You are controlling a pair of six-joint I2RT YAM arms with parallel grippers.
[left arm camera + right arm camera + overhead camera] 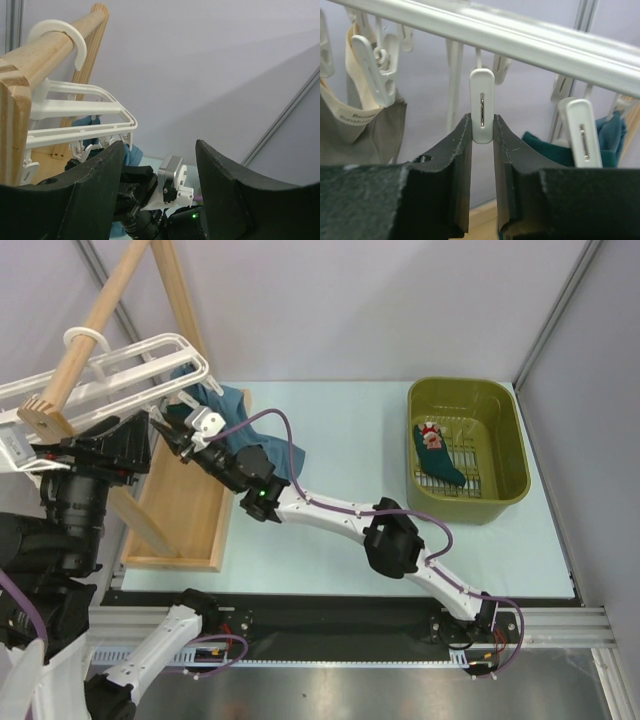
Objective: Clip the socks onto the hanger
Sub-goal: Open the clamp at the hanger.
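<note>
The white hanger [130, 370] hangs by its hook [60, 32] from the wooden rack's rod. My right gripper [482, 119] is shut on one dangling white clip [482, 100] under a hanger bar [520, 35]; in the top view it [175, 432] reaches under the hanger's right end. A teal sock [545, 145] and a blue sock [612, 132] hang from clips beside it. A grey sock [365, 130] hangs clipped at the left. A teal sock with a red-and-white motif [437, 455] lies in the basket. My left gripper [160, 147] is open and empty, below the hanger.
The wooden A-frame rack [100, 310] stands at the left on a wooden base [185, 505]. The olive-green basket [500, 410] sits at the table's right. The right arm [330, 515] stretches diagonally across the table. Grey walls close in behind and at the right.
</note>
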